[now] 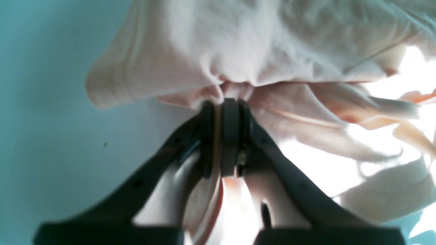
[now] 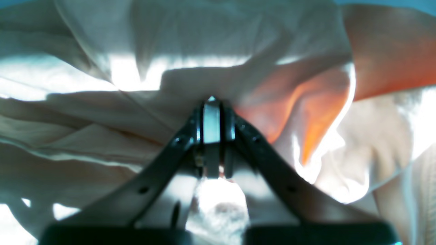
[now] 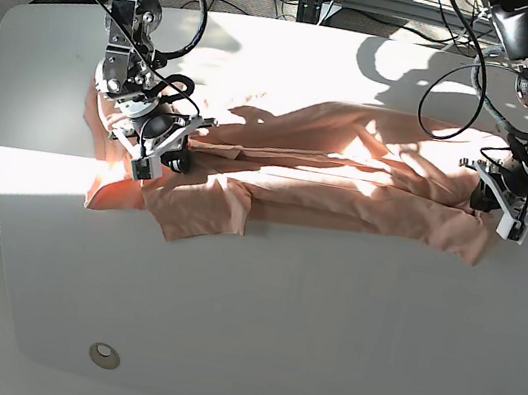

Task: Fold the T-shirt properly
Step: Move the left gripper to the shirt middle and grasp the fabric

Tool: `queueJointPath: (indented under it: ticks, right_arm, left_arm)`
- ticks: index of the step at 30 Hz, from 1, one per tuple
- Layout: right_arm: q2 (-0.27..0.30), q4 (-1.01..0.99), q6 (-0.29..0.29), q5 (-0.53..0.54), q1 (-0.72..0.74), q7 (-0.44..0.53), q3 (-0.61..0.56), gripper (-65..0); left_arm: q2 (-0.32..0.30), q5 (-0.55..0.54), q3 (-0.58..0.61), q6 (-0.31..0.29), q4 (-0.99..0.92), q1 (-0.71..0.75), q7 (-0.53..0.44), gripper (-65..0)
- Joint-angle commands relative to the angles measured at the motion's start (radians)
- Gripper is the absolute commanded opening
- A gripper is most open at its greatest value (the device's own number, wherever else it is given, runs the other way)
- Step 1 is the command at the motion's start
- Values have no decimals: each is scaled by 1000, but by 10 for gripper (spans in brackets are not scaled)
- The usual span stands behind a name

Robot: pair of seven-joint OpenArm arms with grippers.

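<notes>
Both wrist views show each tool clamped on T-shirt cloth; base shows the most of the table.

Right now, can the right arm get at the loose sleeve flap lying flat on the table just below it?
Probably not: the right gripper is shut on the T-shirt. The sleeve flap lies uncovered, but reaching it means letting go.

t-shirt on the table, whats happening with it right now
A two-armed robot is working on a peach-pink T-shirt that lies stretched and rumpled across a white table. The left gripper has its jaws shut on a bunched edge of the cloth at one end, and the right gripper is shut on cloth at the other end. One sleeve lies out toward the table's front. No neat fold shows yet.
</notes>
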Motion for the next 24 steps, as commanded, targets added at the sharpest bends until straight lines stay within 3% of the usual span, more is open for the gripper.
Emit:
queueJointPath:
  ticks: [1, 3, 8, 13, 20, 24]
  right_arm:
    - [7, -5, -18, -37, -5, -68, 4, -650]
    - [7, -5, -18, -37, -5, -67, 2, -650]
    - [7, -5, -18, -37, -3, -67, 2, -650]
    - [7, -5, -18, -37, -3, -67, 2, -650]
    - [7, -5, -18, -37, -3, -67, 2, -650]
    - [6, -5, -18, -37, -3, -67, 2, -650]
  left_arm:
    - [0, -15, 31, -5, 92, -8, 31, -650]
    - [6, -15, 69, -5, 163, -5, 77, -650]
    - [107, -13, 123, -5, 273, -3, 117, -650]
    - [176, -10, 276, -5, 284, -3, 120, -650]
    - [324, 14, 368, -5, 258, -7, 119, -650]
    - [328, 11, 402, -5, 212, -11, 116, -650]
